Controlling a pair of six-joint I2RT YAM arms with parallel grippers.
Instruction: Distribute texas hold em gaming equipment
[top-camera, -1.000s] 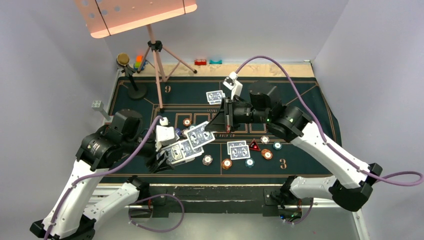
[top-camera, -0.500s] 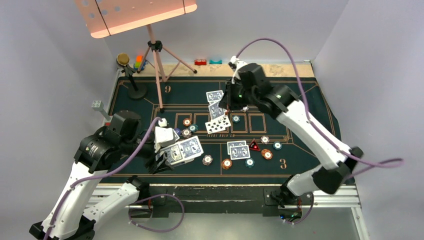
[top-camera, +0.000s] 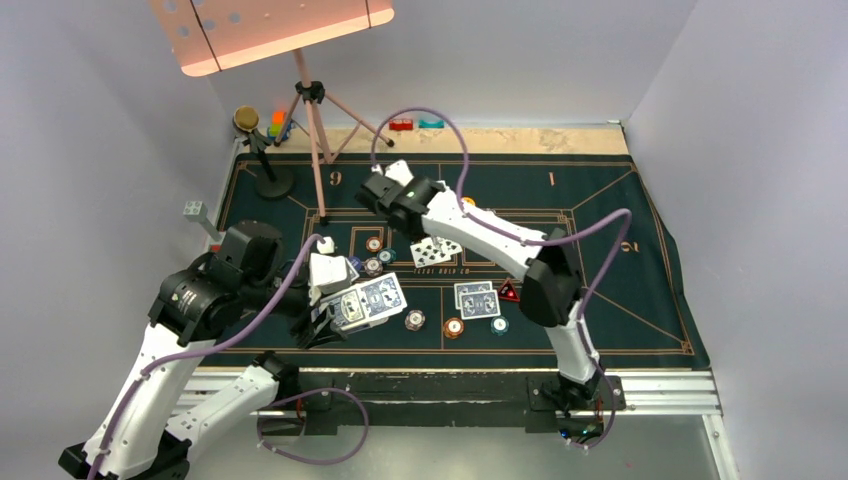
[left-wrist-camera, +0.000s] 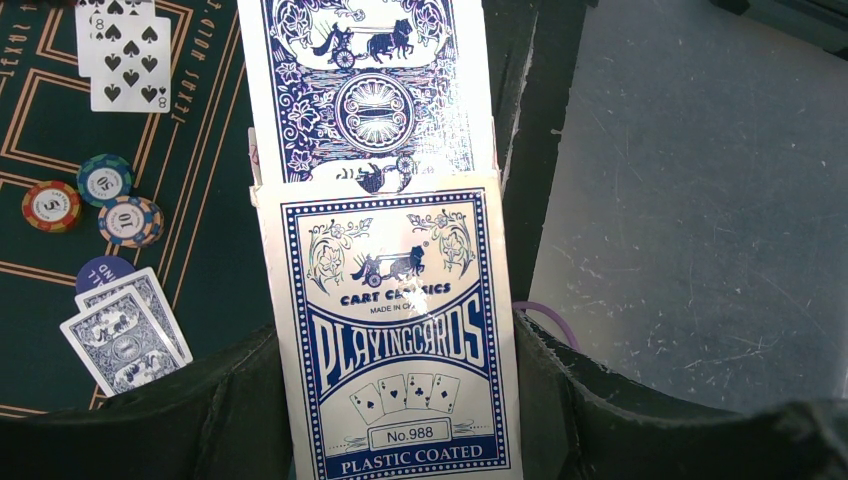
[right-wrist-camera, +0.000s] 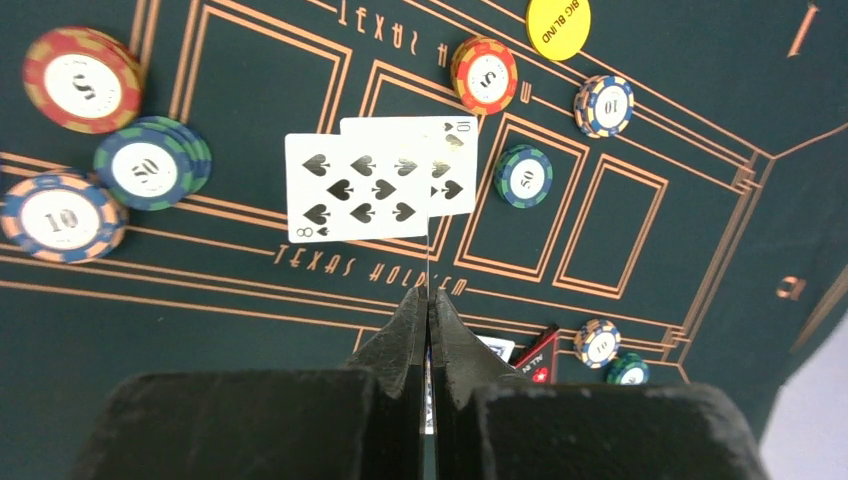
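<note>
My left gripper (left-wrist-camera: 395, 340) (top-camera: 335, 315) is shut on a blue-and-white playing card box (left-wrist-camera: 400, 350) at the mat's near left, and a patterned-back card (left-wrist-camera: 365, 90) sticks out of it. My right gripper (right-wrist-camera: 428, 295) (top-camera: 378, 195) hangs high over the back left of the mat, shut on one playing card seen edge-on. Below it lie two face-up cards (right-wrist-camera: 355, 187) (top-camera: 437, 250). Chips (right-wrist-camera: 150, 170) (top-camera: 453, 327), a yellow disc (right-wrist-camera: 558, 27), a blue disc (left-wrist-camera: 103, 272), a red triangular marker (top-camera: 509, 292) and face-down pairs (top-camera: 477, 300) (left-wrist-camera: 125, 330) lie around them.
A tripod stand (top-camera: 318, 150) with a pink panel (top-camera: 270, 30) rises at the back left, beside a small round-based stand (top-camera: 270, 180). Toy blocks (top-camera: 402, 124) sit along the back edge and a grey block (top-camera: 193, 210) off the mat's left. The right arm (top-camera: 500, 245) spans the mat's middle.
The right arm has swung from the mat's middle to the back left, gripper shut throughout. The two face-up cards now show at the centre. The left arm has stayed put.
</note>
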